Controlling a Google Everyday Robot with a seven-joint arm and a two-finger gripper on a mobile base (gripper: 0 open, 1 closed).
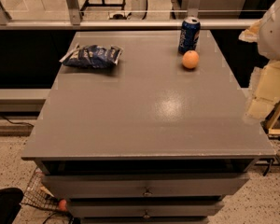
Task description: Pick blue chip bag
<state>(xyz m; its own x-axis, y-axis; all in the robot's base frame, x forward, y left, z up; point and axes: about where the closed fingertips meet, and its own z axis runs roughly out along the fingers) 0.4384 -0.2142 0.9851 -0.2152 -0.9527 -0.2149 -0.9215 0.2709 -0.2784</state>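
Camera view shows my gripper (263, 94) beside the table's (144, 111) right edge, open or closed I cannot tell; blue chip bag (92, 56) lies far-left, long axis crosswise.

One blue chip bag (92, 56) lies at the upper left of the one grey surface (144, 111). One blue soda can (189, 35) stands at the upper right, with one orange (190, 59) just below it in the frame (three loose items in all). Under the top, two drawer fronts (107, 186) show, each with one knob (147, 191). One tool (263, 94) hangs at the right edge of the frame.
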